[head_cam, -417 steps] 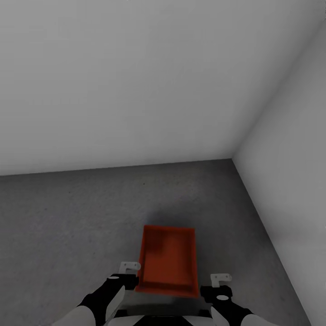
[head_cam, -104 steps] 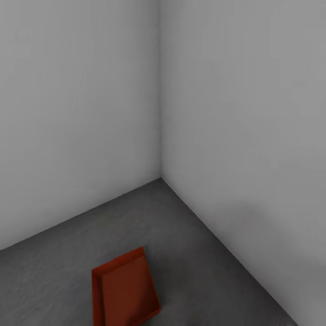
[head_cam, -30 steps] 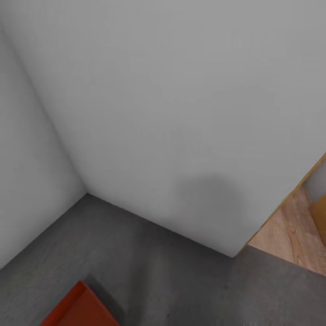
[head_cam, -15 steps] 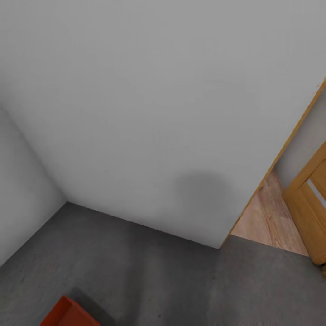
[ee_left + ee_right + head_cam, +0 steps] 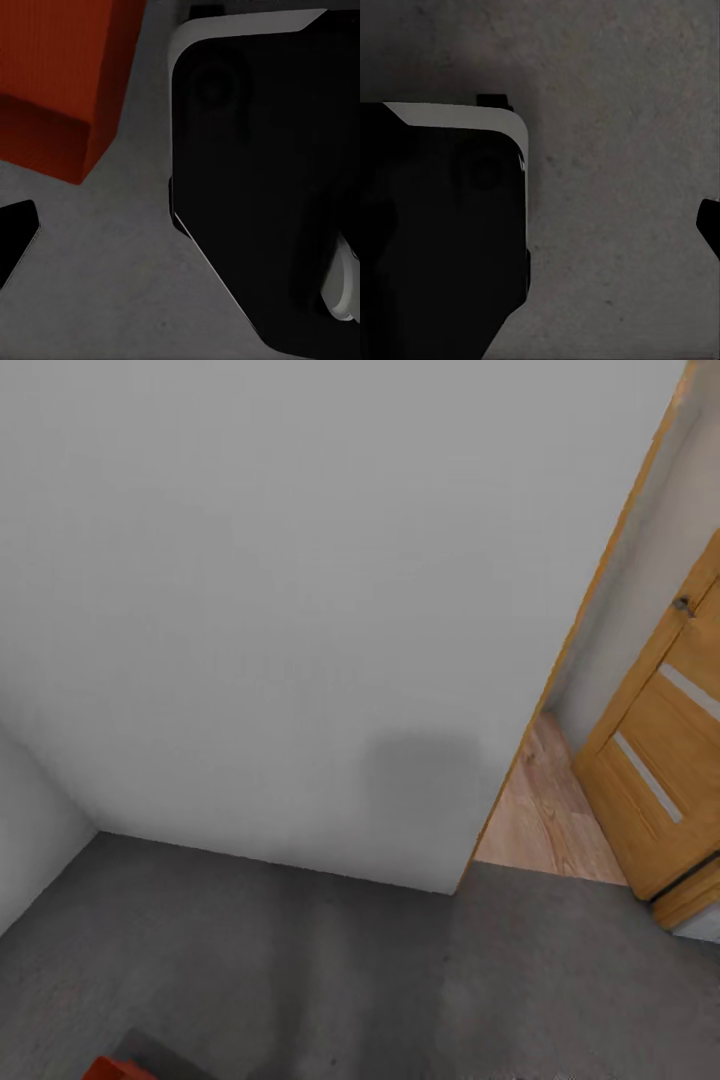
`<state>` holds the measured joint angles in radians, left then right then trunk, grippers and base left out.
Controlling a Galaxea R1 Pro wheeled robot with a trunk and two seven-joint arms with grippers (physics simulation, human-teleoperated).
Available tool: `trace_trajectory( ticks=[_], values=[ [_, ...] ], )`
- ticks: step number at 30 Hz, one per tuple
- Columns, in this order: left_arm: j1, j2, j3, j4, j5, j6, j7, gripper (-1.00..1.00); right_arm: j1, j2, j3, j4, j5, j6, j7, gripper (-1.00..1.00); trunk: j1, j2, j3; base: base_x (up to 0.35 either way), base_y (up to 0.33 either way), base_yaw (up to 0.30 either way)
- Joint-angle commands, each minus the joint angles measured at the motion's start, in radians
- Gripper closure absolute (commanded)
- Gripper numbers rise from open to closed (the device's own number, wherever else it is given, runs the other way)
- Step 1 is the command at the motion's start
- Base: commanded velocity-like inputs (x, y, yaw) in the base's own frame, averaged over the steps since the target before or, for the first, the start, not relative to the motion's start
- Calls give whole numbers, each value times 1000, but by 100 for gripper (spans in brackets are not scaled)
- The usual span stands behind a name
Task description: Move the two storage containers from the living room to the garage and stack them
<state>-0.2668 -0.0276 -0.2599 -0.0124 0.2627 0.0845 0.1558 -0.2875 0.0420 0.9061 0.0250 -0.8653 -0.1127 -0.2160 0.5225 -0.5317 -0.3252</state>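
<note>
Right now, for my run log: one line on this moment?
place: garage floor | storage container: set down | doorway: ahead-right | grippers: unreadable

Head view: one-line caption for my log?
Garage corner: orange-red container on grey floor, open wooden door to plank-floored room at right.

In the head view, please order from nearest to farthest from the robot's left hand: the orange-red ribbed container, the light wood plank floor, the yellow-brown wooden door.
1. Orange-red ribbed container, at the bottom left edge.
2. Light wood plank floor and yellow-brown wooden door, both through the doorway at the right: too close to call.
</note>
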Motion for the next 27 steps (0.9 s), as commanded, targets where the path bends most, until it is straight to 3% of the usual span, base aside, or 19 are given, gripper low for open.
trace_trajectory(
  ticks=[1, 27],
  values=[
    [0, 0, -9, -1, 9, 4, 4, -100, -1, 1, 8, 3, -9, -4, 0, -100, 0, -1, -1, 0, 0, -283],
    [0, 0, -9, -1, 9, 4, 4, -100, -1, 4, 8, 3, -9, -4, 0, -100, 0, -1, -1, 0, 0, -282]
  ],
)
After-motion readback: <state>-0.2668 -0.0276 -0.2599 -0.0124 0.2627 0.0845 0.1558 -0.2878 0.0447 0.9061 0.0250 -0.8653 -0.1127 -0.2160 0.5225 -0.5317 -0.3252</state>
